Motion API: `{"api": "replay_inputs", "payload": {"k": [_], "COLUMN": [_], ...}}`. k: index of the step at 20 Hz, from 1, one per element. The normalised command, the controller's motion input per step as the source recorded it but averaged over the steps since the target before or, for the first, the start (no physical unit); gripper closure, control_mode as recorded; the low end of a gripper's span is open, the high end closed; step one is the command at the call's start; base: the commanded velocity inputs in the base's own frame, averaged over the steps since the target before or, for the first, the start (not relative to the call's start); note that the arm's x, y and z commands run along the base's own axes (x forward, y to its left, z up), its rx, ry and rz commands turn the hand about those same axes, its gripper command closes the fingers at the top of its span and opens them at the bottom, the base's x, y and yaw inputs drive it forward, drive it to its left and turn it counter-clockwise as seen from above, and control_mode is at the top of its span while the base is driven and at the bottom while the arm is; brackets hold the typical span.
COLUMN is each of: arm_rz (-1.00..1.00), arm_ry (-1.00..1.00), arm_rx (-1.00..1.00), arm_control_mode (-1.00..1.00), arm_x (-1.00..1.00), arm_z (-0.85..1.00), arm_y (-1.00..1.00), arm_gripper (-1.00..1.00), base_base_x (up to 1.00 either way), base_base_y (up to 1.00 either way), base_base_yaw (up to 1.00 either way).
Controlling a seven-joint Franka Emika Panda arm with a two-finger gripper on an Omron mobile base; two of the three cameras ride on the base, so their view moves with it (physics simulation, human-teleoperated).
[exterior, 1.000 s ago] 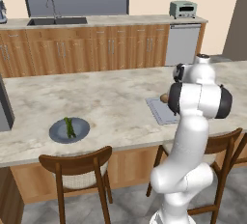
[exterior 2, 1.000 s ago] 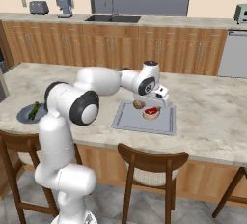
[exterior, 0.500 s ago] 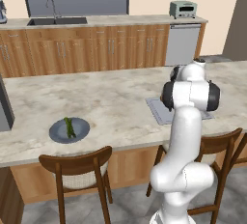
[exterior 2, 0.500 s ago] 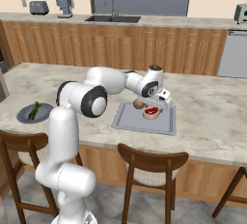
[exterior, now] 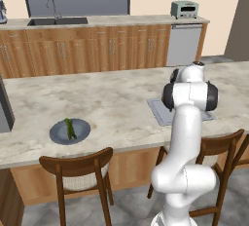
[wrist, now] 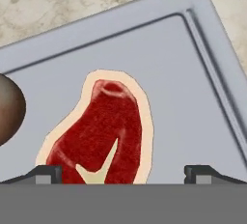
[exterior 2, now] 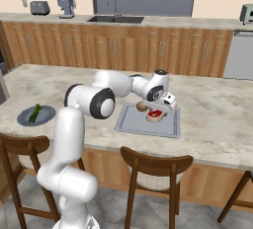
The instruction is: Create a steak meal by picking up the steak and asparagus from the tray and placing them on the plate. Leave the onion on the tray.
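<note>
- Looking from the left base view, the thin dark green asparagus bundle (exterior: 70,128) lay on the round blue-grey plate (exterior: 57,134), its long axis running away from the camera, near the marble counter's (exterior: 107,98) front edge. The flat light grey rectangular tray (exterior: 160,111) sat well apart to the right, mostly hidden behind the white arm.
- From the right base view, the two-finger gripper (exterior 2: 159,113) hung just over the red steak with a pale fat rim (exterior 2: 154,116) on the tray (exterior 2: 138,124); the round tan-brown onion (exterior 2: 142,107) sat just beside the steak, on its left. The plate (exterior 2: 24,119) with the asparagus (exterior 2: 35,113) lay far left.
- In the hand view, the steak (wrist: 102,131) stretched from lower left to upper right, its narrow end pointing at the tray's (wrist: 193,88) far rim. The dark fingertips (wrist: 46,174) stood spread wide, released, grasping nothing, one at each side of the steak's near end. The onion (wrist: 9,109) showed at the left edge.
</note>
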Motion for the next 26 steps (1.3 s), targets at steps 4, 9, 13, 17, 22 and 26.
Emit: {"api": "replay_inputs", "payload": {"k": [4, 9, 13, 17, 22, 26], "arm_rz": [0.0, -0.02, -0.05, -0.07, -0.07, -0.06], "arm_ry": [-0.08, -0.13, -0.1, -0.04, -0.03, -0.01], "arm_rx": [0.0, 0.0, 0.0, 0.0, 0.0, 0.0], "arm_control_mode": [-1.0, -1.0, -1.0, -1.0, -1.0, -1.0], "arm_x": [0.04, 0.15, 0.15, 0.26, 0.32, 0.09], "arm_z": [-0.13, 0.0, -0.1, -0.21, -0.17, -0.38], "arm_y": [0.0, 0.0, 0.0, 0.0, 0.0, 0.0], "arm_gripper": [-1.0, -1.0, -1.0, -1.0, -1.0, -1.0], "base_base_x": [0.0, 0.0, 0.0, 0.0, 0.0, 0.0], "base_base_y": [0.0, 0.0, 0.0, 0.0, 0.0, 0.0], "base_base_yaw": [0.0, 0.0, 0.0, 0.0, 0.0, 0.0]}}
